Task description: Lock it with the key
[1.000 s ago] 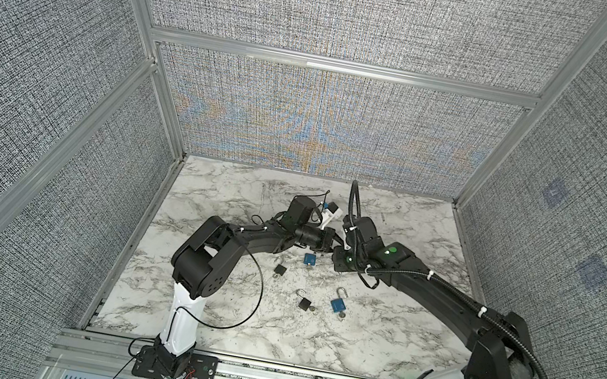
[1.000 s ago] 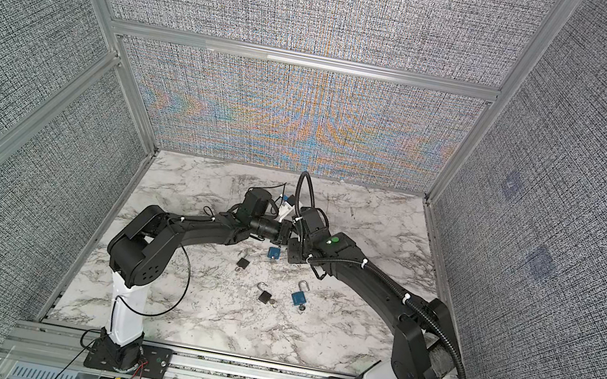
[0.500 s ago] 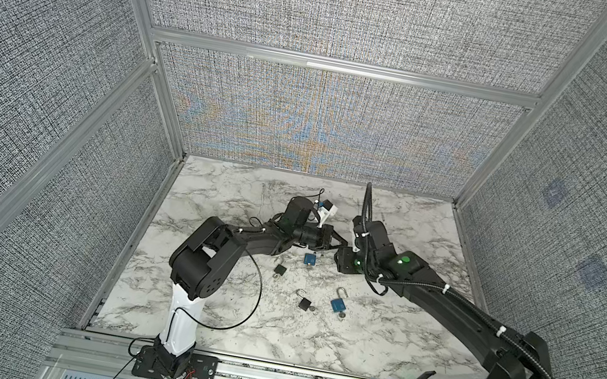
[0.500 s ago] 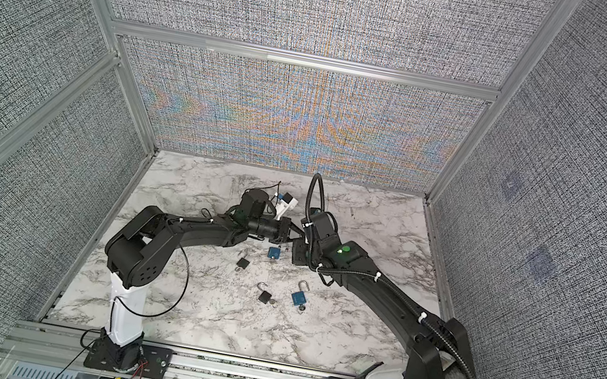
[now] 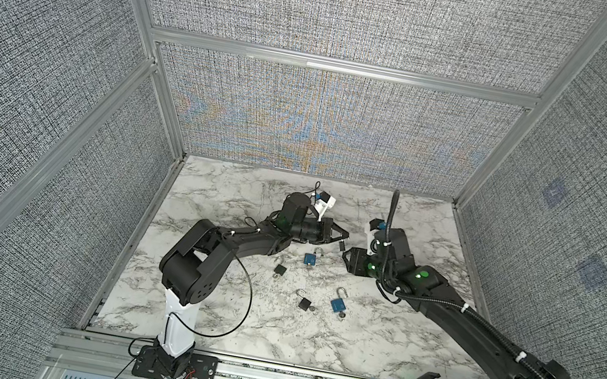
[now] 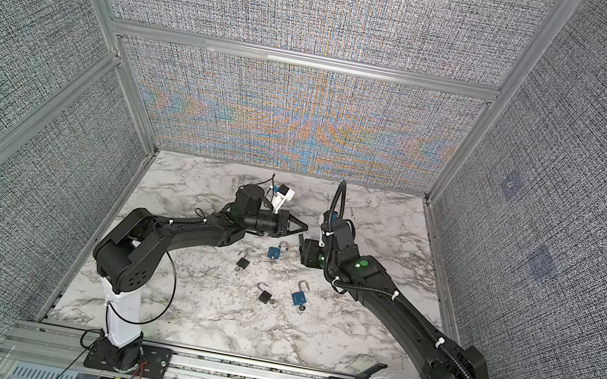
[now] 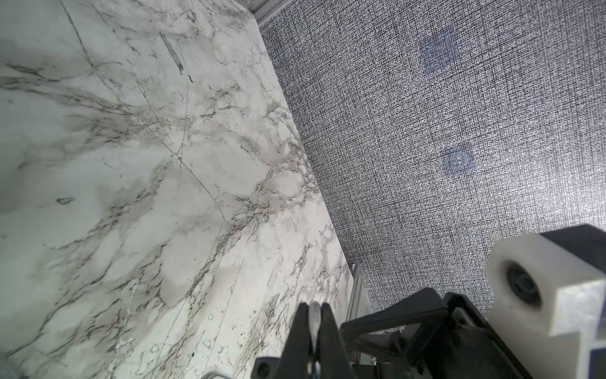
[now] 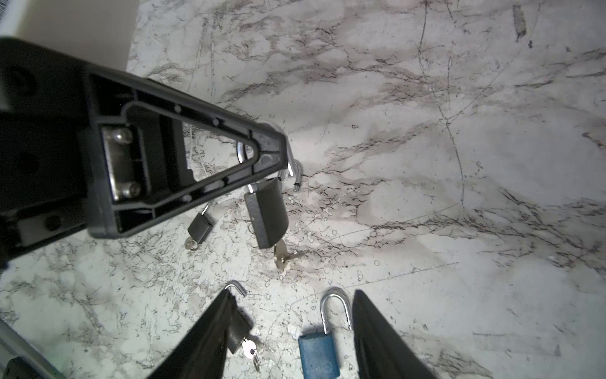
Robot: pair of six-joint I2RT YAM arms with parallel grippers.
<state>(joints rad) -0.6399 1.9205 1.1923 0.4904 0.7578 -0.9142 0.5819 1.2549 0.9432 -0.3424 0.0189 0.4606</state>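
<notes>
- The white marble-patterned desk (image 5: 372,337) fills the floor of the booth. Above its middle hangs my landmark, the hanging black padlock with a silver steel shackle (image 5: 341,243).
- The black left arm (image 5: 242,239) reaches to that padlock from its left, and the black right arm (image 5: 461,315) ends just to its right.
- The left tool (image 5: 344,236) has its fingers pressed together on the padlock's shackle. In the left wrist view a sliver of silver metal shows pinched between the tips.
- The right tool (image 8: 293,295) has its fingers apart and nothing in them. It is close beside the hanging black padlock without touching it.
- The hanging black padlock dangles tilted, clear of the desk. In the right wrist view one leg of its shackle looks free of the body.
- Two blue padlocks lie on the desk nearer the arms' bases than the landmark. One (image 5: 309,259) is near it and the other (image 5: 336,304) is further off, and both shackles are open.
- Two small black padlocks (image 5: 280,270) (image 5: 304,303) lie apart from each other to the landmark's left and nearer the bases, shackles open too.
- A small silver key (image 8: 282,257) sticks out of the underside of the hanging black padlock.
</notes>
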